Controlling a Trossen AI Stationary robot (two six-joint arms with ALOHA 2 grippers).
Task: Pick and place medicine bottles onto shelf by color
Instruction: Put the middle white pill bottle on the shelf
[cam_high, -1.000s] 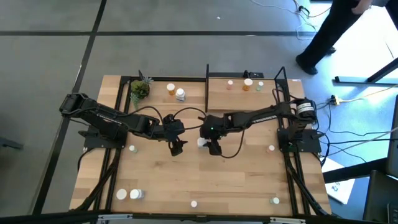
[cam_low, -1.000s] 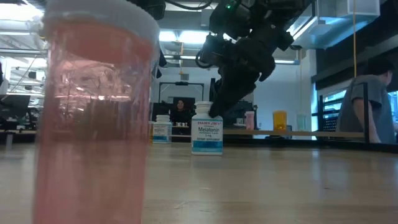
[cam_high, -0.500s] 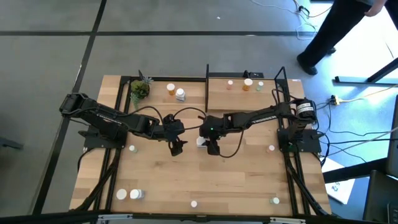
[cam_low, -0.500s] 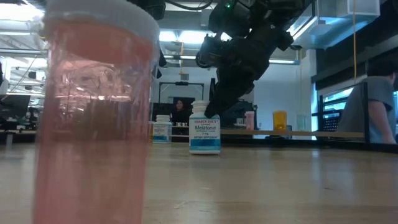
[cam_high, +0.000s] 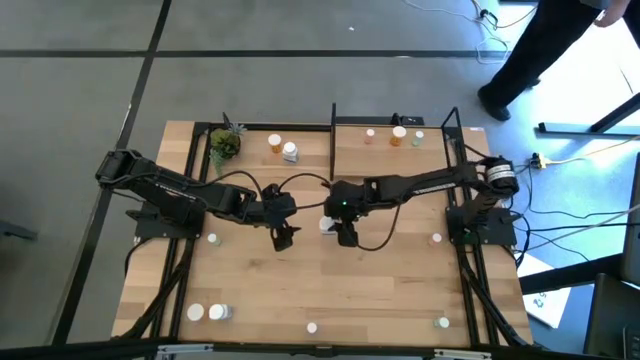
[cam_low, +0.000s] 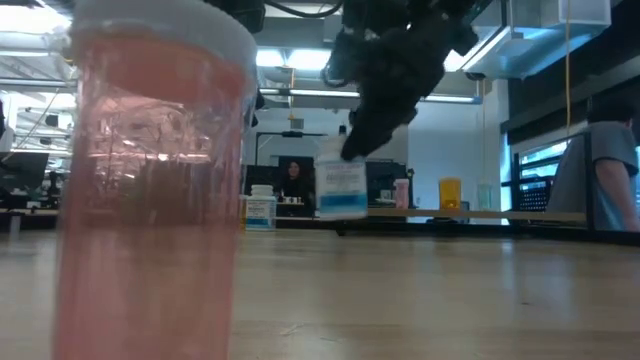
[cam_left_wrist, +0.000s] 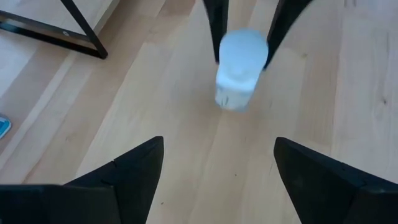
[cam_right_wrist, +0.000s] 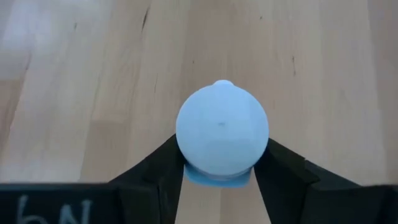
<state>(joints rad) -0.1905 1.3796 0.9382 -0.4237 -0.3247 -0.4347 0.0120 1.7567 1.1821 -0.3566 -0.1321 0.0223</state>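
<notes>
My right gripper (cam_high: 345, 236) hangs over the middle of the table, shut on a white medicine bottle (cam_low: 341, 189) with a blue-banded label, which is clear of the tabletop. My left gripper (cam_high: 286, 238) stands open just to its left and holds nothing; its wrist view shows the held bottle (cam_left_wrist: 240, 67) ahead of its fingers. At the far edge, an orange bottle (cam_high: 275, 143) and a white one (cam_high: 290, 152) stand on the table, left of the shelf. Pinkish (cam_high: 370, 134), orange (cam_high: 399, 133) and green (cam_high: 418, 139) bottles stand on the shelf. My right gripper pinches the bottle's top end between its two fingers, one on each side of the white cap (cam_right_wrist: 186, 149). The fingers (cam_low: 372, 135) come slanting down from above. The bottle hangs below them, nearly upright and lifted clear of the table.
A pink bottle (cam_low: 150, 180) stands right in front of the low camera. Loose white-capped bottles stand at the table's left (cam_high: 213, 239), near left (cam_high: 195, 312), near middle (cam_high: 312, 327), near right (cam_high: 442, 322) and right (cam_high: 437, 238). A small potted plant (cam_high: 225, 145) sits at the table's far left corner.
My right gripper has risen with the white bottle. The bottle stood on the table a second ago, shifted slightly sideways, and now hangs clear of the tabletop.
</notes>
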